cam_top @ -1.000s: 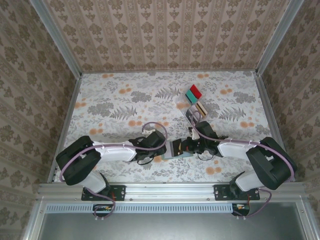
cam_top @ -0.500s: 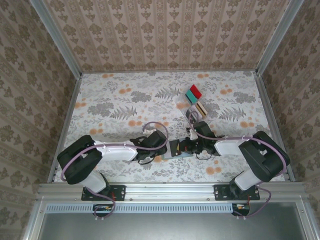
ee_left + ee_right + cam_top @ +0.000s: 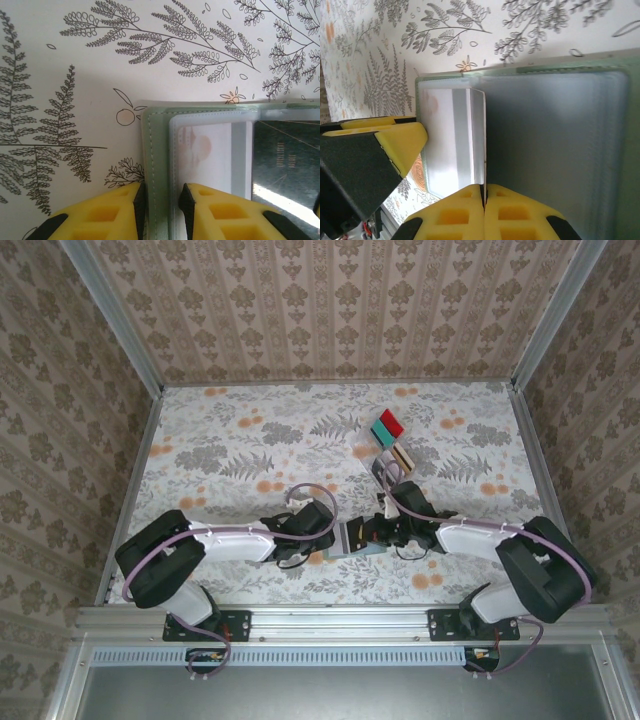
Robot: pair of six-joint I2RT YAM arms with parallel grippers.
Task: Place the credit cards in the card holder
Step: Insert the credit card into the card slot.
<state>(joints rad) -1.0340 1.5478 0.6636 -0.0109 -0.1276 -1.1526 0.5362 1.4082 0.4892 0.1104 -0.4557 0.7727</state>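
left claw (image 3: pixel 161 202) low, pinching card holder (image 3: pixel 156 145) edge | right claw (image 3: pixel 484 197) pinching black credit card (image 3: pixel 452 145) | both reaching inward over bench (image 3: pixel 250 430)

Floral-print tabletop (image 3: pixel 230 440), evenly lit, enclosed by 3 damask-wallpapered walls (image 3: pixel 330 310) in aluminium framing (image 3: pixel 112 315).

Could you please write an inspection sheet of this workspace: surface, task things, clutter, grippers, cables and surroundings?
Surface: floral tablecloth, lying flat.
Job's things: card holder lies open between the grippers, with a pale card on its inside; red card, teal card and beige card sit in the clear tray.
Clutter: nothing seen.
Grippers: left gripper straddles the card holder's edge, grip unclear; right gripper is shut on the black card's edge.
Cables: lilac cables loop above both wrists.
Surroundings: patterned walls; metal rail in front.
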